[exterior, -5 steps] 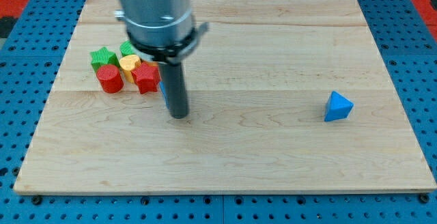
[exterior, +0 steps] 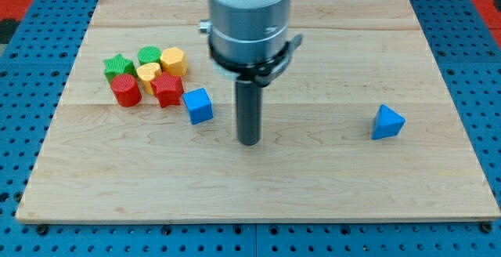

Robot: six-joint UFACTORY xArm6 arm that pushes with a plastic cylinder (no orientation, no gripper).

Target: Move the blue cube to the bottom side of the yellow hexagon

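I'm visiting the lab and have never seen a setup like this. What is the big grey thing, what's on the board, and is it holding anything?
The grey cylinder is the end of a robot arm. It has no hand, only a straight dark rod, and the rod's lower end, my tip, slides over the wooden board to push blocks. It holds nothing.

There is one camera, looking down at the board from the front; its mount is not on record.

At the view's left sits a cluster: a green star, a green block, a yellow hexagon, a yellow block, a red cylinder and a red star. A blue cube lies just right of and below the cluster. A blue triangular block sits alone at the right.

My tip stands right of the blue cube, with a gap between them.
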